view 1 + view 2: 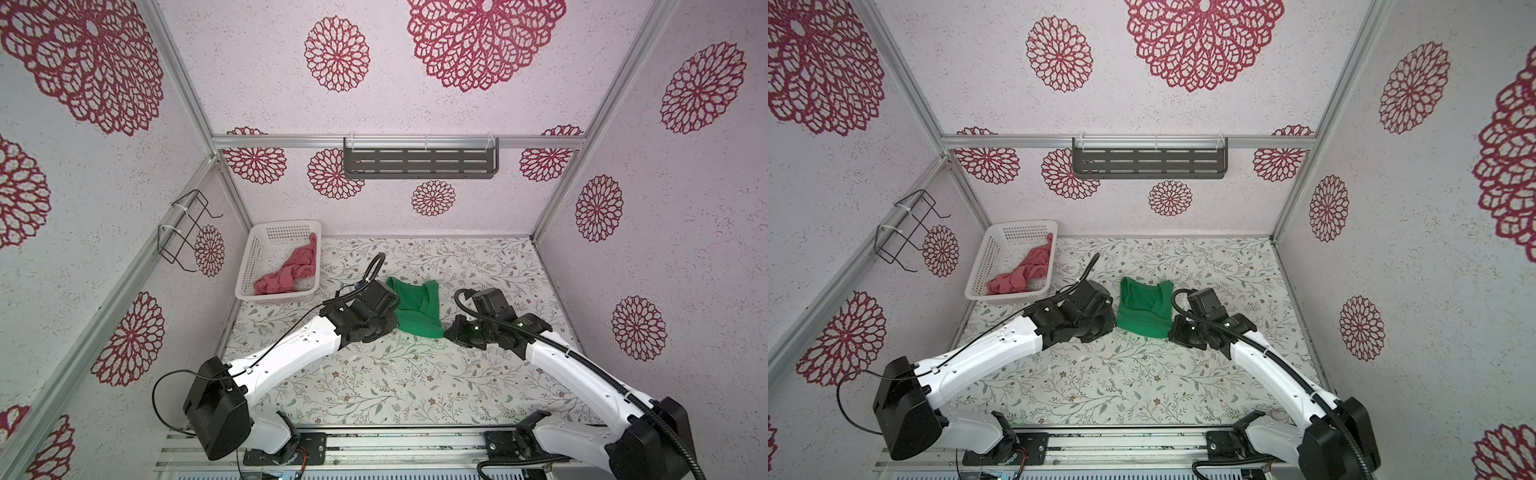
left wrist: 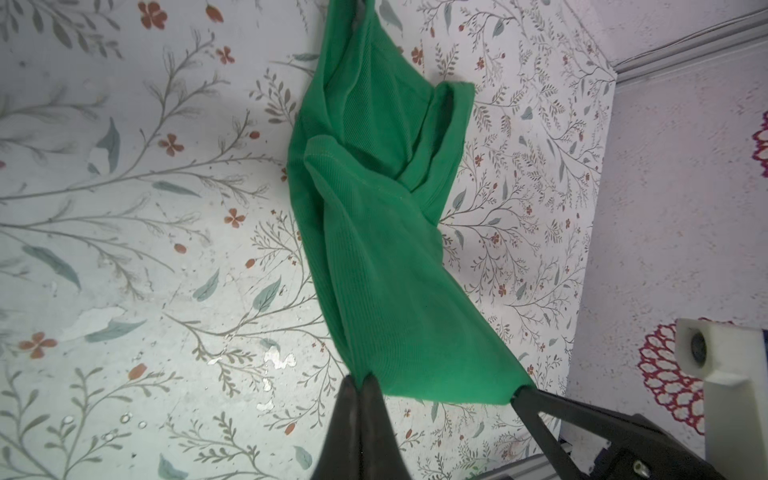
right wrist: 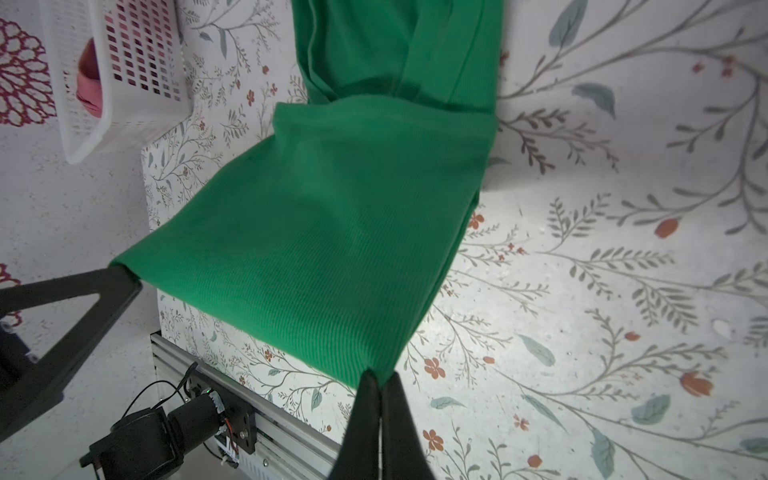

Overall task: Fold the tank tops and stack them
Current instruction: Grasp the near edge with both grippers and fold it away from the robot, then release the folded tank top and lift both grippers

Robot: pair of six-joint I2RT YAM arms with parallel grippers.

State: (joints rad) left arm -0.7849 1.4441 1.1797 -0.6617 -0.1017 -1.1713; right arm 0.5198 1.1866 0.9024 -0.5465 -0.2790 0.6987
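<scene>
Two corners of green tank top point(image 3: 324, 232) clamped, stretched between left pincer point(image 2: 358, 377) and right pincer point(image 3: 380, 375).

The table point(image 1: 374, 386) wears a white cover printed with leafy sprigs and small red flowers. A white plastic basket point(image 1: 249, 262) stands at its far left corner. A green top point(image 1: 411, 320) lies partly on its middle, near edge raised off the surface.

Pink tank top point(image 3: 89, 87) heaped inside basket point(image 3: 137, 112).
</scene>
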